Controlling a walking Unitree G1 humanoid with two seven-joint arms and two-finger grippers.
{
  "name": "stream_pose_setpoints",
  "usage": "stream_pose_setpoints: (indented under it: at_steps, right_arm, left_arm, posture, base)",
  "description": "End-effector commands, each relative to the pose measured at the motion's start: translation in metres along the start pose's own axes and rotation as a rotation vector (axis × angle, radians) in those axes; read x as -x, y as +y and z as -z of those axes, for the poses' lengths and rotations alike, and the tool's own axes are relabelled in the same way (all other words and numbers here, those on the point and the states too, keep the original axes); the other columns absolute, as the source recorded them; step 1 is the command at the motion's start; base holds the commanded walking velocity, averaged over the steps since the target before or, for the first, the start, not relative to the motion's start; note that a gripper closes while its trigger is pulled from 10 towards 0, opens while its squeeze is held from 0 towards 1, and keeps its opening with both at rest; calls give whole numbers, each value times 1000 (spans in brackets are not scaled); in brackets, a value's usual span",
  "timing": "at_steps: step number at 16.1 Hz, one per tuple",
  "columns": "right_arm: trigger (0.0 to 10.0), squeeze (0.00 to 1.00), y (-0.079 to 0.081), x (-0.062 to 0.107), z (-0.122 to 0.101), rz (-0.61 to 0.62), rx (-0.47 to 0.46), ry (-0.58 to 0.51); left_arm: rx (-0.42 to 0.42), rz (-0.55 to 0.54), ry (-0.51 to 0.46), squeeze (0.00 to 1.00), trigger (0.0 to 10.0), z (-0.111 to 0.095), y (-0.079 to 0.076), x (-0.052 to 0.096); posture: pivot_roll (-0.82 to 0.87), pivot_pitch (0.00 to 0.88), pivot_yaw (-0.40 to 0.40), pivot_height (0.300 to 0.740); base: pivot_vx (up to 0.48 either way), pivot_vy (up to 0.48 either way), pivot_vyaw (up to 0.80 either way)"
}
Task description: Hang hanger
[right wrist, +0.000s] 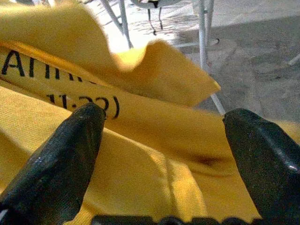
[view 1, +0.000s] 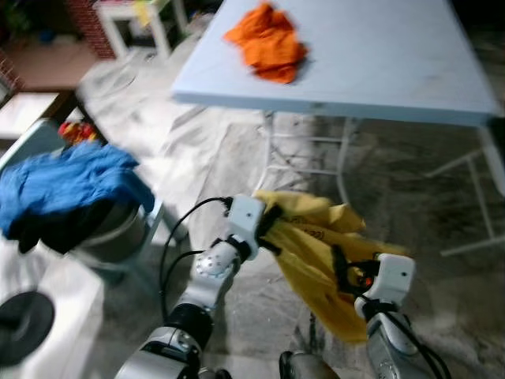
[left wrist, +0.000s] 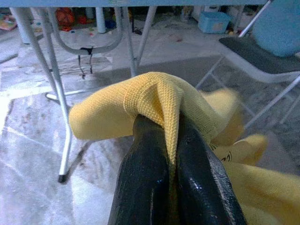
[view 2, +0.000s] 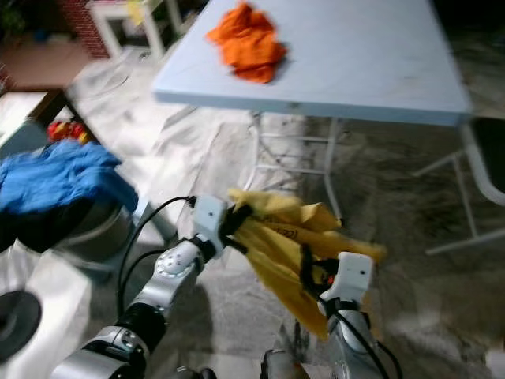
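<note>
Between the two grippers hangs a yellow garment (view 1: 316, 253). The left gripper (left wrist: 174, 154) is clamped tight on a ribbed fold; the right gripper (right wrist: 161, 136), just beside, gapes wide against the cloth. Soft, light and floppy, it probably wants gripping at thick hems.

Dim indoor light; head views motion-blurred — wrist views sharper.

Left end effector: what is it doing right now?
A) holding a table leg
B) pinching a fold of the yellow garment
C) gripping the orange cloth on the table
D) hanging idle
B: the left end effector has its fingers closed on a fold of the yellow garment.
</note>
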State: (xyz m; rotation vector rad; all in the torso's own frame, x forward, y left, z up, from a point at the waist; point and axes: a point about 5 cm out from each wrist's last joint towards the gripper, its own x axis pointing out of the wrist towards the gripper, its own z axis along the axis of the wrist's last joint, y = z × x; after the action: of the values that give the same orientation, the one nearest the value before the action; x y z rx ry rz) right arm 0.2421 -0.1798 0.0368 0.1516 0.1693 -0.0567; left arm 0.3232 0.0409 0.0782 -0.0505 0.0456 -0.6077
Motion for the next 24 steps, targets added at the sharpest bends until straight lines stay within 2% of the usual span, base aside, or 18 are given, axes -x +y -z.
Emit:
stream_pose_setpoints:
  at_steps: [1,3,6,8,11,12,14,15,16,19,22,23,24]
  right_arm:
    - [10000,0,-1,4,7,15,6,29]
    - [10000,0,-5,6,15,31,3,61]
    - [10000,0,-22,12,34,92,-15,142]
    - [10000,0,-30,9,48,113,7,212]
    - [10000,0,-37,5,73,184,-87,366]
    - [10000,0,-33,8,83,171,-71,427]
    - [10000,0,-21,21,106,111,-43,562]
    - [10000,0,-19,25,112,102,-61,598]
    - [10000,0,-16,26,117,103,-168,642]
    - [10000,0,-18,22,115,71,-128,662]
    - [10000,0,-15,25,118,58,-137,670]
    - [10000,0,-22,30,120,80,-147,678]
    - [10000,0,-24,32,121,82,-148,686]
  left_arm:
    - [33,-32,36,0,10000,7,5,3]
    - [53,-67,81,0,10000,14,8,5]
    - [84,-157,172,0,10000,27,14,7]
    - [90,-193,244,0,10000,41,17,16]
    - [51,-240,427,0,10000,78,20,45]
    - [20,-249,487,0,10000,88,22,55]
    - [29,-289,621,0,10000,110,23,78]
    - [14,-282,654,0,10000,115,22,84]
    - [-46,-244,740,0,10000,127,20,97]
    - [-86,-231,803,0,10000,134,25,110]
    - [-120,-224,850,0,10000,140,30,122]
    - [-152,-221,899,0,10000,146,29,131]
    - [-160,-222,909,0,10000,147,28,133]
  posture:
    - [-331,143,102,740]
    - [-376,125,86,740]
    - [-400,113,59,740]
    - [-400,99,51,740]
    - [-378,88,57,740]
    - [-365,91,59,740]
    - [-299,88,66,740]
    - [-295,87,67,740]
    - [-283,85,73,740]
    - [-276,80,79,740]
    - [-292,96,84,740]
    - [-306,97,88,740]
    - [-313,98,89,740]
  base:
    - [0,0,-800]
    - [0,0,-800]
    - [0,0,-800]
    - [0,0,-800]
    - [0,0,-800]
    - [0,0,-800]
    - [0,0,-800]
    - [0,0,-800]
    - [0,0,-769]
    - [0,0,-800]
    - [0,0,-800]
    - [0,0,-800]
    - [0,0,-800]
